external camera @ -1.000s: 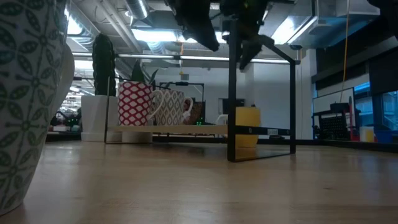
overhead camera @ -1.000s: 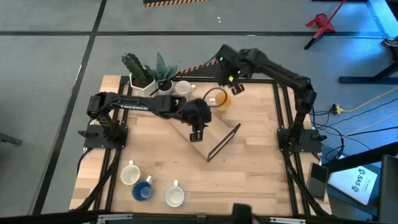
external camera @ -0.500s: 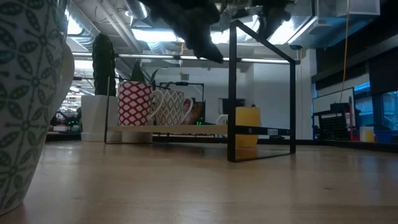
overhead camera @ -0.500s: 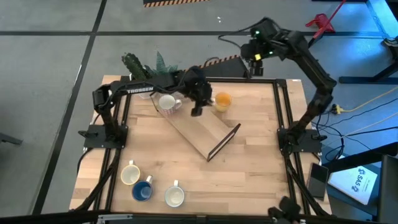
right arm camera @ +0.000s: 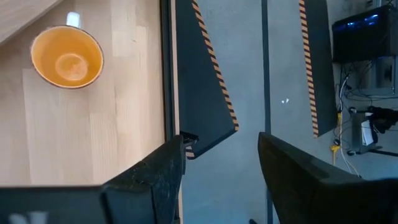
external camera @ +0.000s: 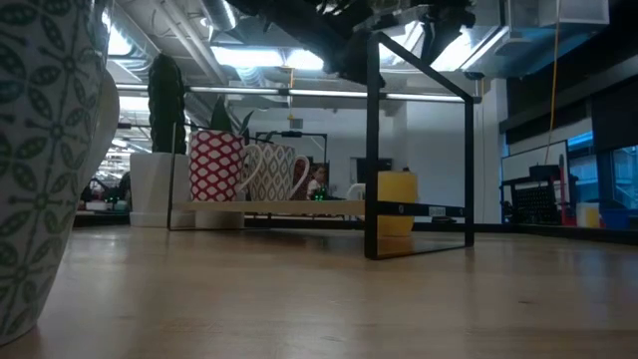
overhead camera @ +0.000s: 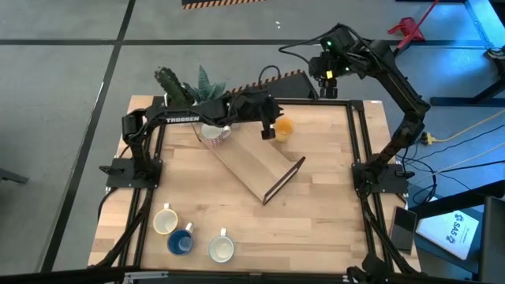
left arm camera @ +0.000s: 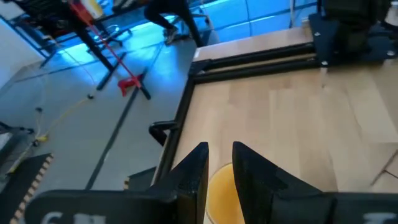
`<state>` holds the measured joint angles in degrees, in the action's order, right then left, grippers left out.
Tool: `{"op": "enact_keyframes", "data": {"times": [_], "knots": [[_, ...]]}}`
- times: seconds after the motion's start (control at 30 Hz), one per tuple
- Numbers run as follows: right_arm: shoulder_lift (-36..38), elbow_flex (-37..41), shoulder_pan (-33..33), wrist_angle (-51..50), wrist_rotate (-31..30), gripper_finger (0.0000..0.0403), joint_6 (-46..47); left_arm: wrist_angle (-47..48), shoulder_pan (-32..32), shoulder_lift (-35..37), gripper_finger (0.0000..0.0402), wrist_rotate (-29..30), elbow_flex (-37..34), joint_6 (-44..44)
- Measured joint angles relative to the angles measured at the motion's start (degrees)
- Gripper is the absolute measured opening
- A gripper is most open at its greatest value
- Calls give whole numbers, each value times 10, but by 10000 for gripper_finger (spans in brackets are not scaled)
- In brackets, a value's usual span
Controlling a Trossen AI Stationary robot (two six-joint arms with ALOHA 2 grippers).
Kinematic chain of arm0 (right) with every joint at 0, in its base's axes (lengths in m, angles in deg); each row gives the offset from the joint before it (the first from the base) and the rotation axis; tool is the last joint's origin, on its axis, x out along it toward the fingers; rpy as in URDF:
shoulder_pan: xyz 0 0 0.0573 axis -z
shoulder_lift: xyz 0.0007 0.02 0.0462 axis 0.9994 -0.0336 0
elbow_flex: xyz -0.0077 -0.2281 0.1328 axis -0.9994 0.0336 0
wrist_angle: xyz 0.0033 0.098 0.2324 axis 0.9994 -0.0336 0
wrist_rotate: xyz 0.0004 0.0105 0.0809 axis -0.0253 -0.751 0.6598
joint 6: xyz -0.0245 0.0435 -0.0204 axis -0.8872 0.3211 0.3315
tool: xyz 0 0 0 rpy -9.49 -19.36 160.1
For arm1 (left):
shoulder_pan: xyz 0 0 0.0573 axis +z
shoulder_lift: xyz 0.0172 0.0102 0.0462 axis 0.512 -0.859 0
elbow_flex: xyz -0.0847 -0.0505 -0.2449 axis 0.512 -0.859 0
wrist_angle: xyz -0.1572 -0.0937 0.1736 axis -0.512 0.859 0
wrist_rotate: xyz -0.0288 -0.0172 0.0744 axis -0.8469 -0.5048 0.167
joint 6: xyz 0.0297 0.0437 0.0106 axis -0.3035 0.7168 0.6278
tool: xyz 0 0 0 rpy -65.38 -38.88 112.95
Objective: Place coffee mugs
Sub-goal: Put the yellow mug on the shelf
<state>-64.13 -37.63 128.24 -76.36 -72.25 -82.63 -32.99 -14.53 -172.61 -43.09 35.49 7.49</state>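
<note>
Your right claw (overhead camera: pixel 325 69) has let go of the orange mug (overhead camera: pixel 282 126), now on the desk (overhead camera: pixel 316 213) beside the tray (overhead camera: pixel 251 167), and stands spread beyond the desk's far edge, while your left claw (overhead camera: pixel 269 132), narrowly parted and empty, has swung over that mug.

orange mug (overhead camera: pixel 282 126): orange, yellow in the low view
blue mug (overhead camera: pixel 181 241): blue
patterned mugs (external camera: pixel 244 172): red-and-white lattice; beige-and-white lattice
front mugs (overhead camera: pixel 164 221): cream
surface (overhead camera: pixel 316 213): pale wood grain
tray (overhead camera: pixel 251 167): tan wood, dark end frame
plants (overhead camera: pixel 170 85): green, white pots
arms (overhead camera: pixel 181 120): black
floor (overhead camera: pixel 63 87): grey, dark lines
</note>
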Motion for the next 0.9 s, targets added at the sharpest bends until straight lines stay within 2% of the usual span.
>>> {"op": "enact_keyframes", "data": {"times": [0.3, 0.47, 0.57, 0.77, 0.9], "knots": [[0, 0, 0, -1, 0, 195, -1, 5, -24, -2, 67, 0, 0, -11], [0, 0, 0, -1, 0, 195, -2, 10, -20, -5, 72, -54, 0, -51], [0, 0, 0, -1, 0, 195, -4, 13, -19, -5, 92, -82, 0, -78], [7, 0, 0, 2, 4, 195, -7, 16, -25, -5, 157, -80, 0, -103], [41, 1, 0, 28, 62, 195, -11, 15, -32, -5, 182, -44, 0, -102]]}}
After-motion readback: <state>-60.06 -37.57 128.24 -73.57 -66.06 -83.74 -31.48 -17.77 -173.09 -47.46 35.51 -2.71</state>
